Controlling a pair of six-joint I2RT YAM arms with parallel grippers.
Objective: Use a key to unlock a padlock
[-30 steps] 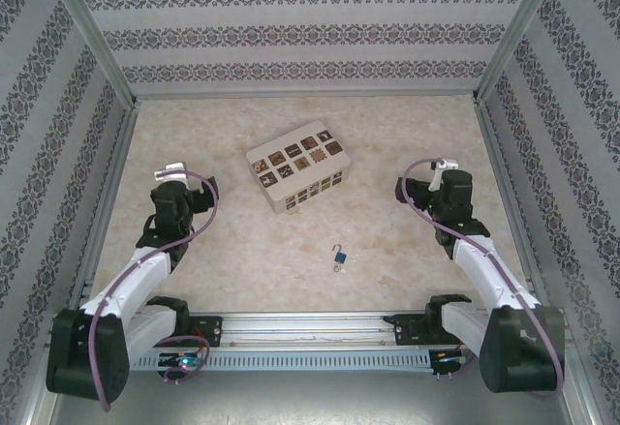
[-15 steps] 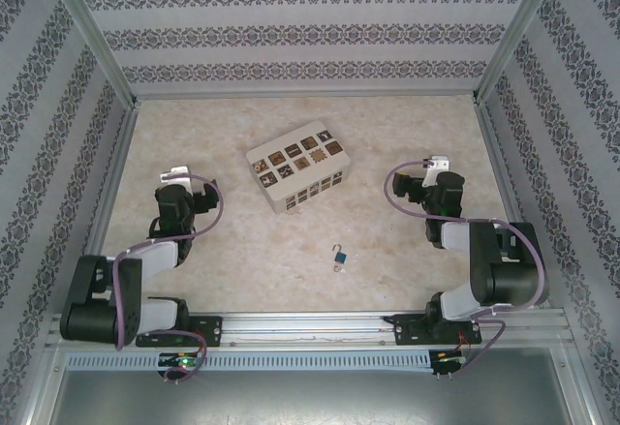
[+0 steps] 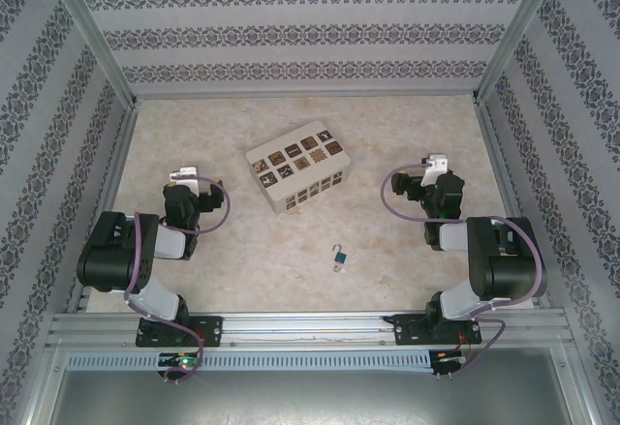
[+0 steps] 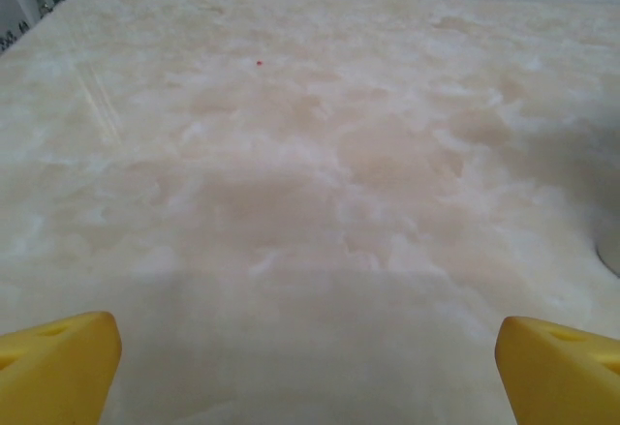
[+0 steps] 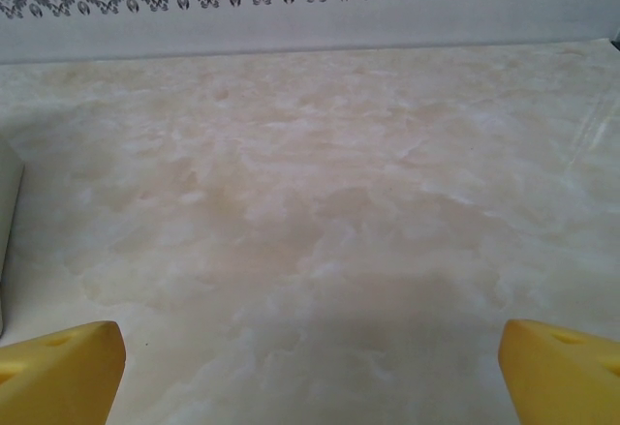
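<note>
We note padlock at lower centre, nearer the right gripper than the left gripper; both spread wide, empty.

Metal-shackled padlock, smooth marbled table

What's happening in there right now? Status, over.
Left gripper open, empty. Right gripper open, empty. Padlock lying on table, near centre, untouched. Cream box farther back, not in the way.
</note>
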